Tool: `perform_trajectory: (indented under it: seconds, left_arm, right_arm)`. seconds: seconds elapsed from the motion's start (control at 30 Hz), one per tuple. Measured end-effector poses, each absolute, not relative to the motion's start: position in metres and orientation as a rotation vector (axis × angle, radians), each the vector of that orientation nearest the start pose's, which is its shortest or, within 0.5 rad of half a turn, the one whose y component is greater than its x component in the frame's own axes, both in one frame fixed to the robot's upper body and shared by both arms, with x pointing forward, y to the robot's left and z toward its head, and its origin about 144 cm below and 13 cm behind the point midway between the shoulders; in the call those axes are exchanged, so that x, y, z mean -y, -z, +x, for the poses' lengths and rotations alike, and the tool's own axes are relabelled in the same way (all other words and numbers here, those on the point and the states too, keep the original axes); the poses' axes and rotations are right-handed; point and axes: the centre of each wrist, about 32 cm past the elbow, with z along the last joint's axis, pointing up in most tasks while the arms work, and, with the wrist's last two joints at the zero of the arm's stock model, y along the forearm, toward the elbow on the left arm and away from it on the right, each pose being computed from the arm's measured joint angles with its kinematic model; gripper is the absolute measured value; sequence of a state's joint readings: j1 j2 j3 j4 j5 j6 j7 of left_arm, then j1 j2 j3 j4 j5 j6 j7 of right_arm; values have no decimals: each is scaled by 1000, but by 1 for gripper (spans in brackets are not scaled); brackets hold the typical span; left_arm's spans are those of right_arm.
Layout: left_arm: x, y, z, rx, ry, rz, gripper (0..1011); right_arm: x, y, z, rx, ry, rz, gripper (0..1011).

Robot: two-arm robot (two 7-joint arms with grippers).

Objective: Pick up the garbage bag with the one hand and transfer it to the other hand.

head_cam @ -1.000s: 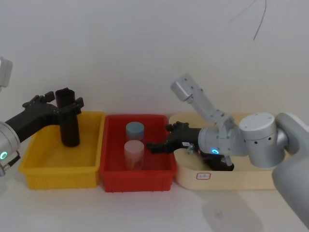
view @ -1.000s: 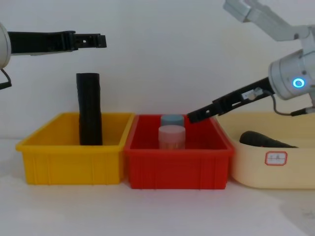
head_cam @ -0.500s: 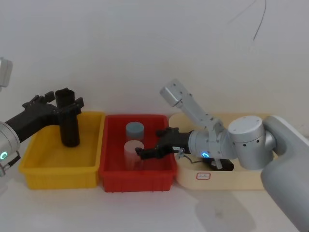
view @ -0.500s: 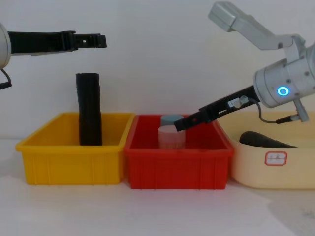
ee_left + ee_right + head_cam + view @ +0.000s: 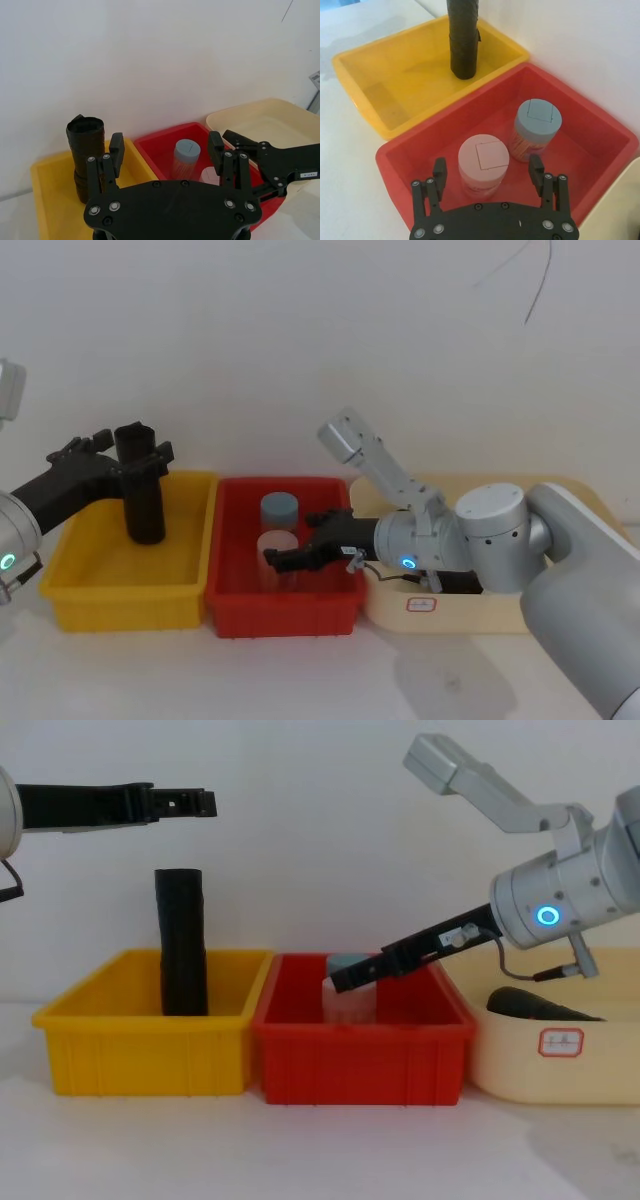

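At lower centre, over the red bin [image 5: 355, 1060] on the table [image 5: 300, 1150]: right claw [image 5: 340, 982], spread and empty above a pink-lidded jar [image 5: 483, 160]. Farther left, upright in the yellow bin [image 5: 140, 1055]: the garbage bag [image 5: 183, 945], long axis vertical. At upper left: left claw [image 5: 205, 802], released, 2 fingers apart, hovering above the bag's top with a gap between. Clearly the nearer of the 2 arms; likely calls for a straight descent.

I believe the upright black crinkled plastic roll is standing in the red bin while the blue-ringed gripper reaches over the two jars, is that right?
Not quite: the upright black crinkled plastic roll stands in the yellow plastic bin, as the head view shows. The rest holds: the blue-ringed right gripper reaches over the two jars in the red plastic bin.
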State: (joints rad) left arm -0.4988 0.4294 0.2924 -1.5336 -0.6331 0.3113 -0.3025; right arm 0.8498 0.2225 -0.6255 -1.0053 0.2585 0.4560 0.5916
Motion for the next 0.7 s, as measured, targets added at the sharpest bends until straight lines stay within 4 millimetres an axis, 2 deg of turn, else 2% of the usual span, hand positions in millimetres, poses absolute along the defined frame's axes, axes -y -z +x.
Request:
perform_trajectory:
  seconds: [0.7]
  left_arm:
    - [-270, -1306, 561, -50, -975, -78, 1000]
  right_arm:
    - [178, -1262, 661, -116, 681, -475, 1001]
